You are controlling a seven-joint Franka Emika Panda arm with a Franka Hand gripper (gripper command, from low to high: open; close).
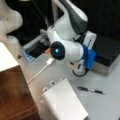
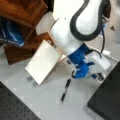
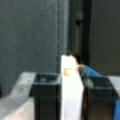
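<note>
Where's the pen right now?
The pen lies on the grey table toward a front view's right, just right of the spiral notebook and below the gripper.

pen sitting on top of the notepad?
No, in a front view the pen lies on the bare grey table, apart from the notepad, to its right.

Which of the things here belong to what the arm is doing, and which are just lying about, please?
In hand:
- gripper, closed on a white block, seen in the wrist view
- black box

Lying about:
- pen
- notebook
- white cable
- wooden shelf
</note>
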